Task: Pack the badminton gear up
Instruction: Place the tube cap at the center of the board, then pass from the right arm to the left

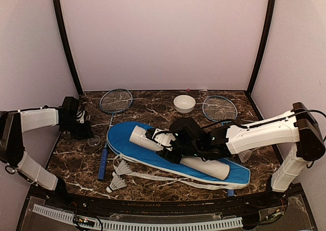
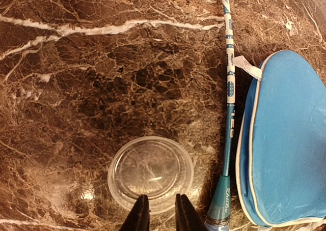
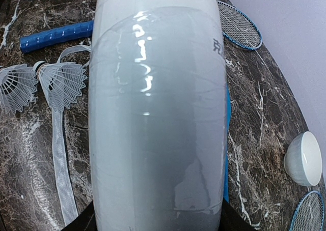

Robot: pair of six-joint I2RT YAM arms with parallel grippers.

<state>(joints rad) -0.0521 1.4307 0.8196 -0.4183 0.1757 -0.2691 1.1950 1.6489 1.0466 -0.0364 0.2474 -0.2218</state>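
Observation:
The long white tube (image 1: pixel 204 165) lies slanted on the blue racket cover (image 1: pixel 125 137). My right gripper (image 1: pixel 172 148) is shut on it near its left end. In the right wrist view the tube (image 3: pixel 158 114) fills the frame between my fingers (image 3: pixel 232 223). Two shuttlecocks (image 1: pixel 121 168) (image 1: pixel 117 183) lie in front of the cover. One blue racket (image 1: pixel 115 100) lies at the left, its handle (image 1: pixel 103 164) pointing toward me. A second racket head (image 1: pixel 219 108) is at the back right. My left gripper (image 2: pixel 161 215) stands slightly open over the near rim of a clear round lid (image 2: pixel 150 170).
A small white bowl (image 1: pixel 184 103) sits at the back centre, between the two racket heads. The cover's white strap (image 3: pixel 60 160) trails across the marble table (image 2: pixel 76 88) in front of the cover. Walls enclose the table on three sides.

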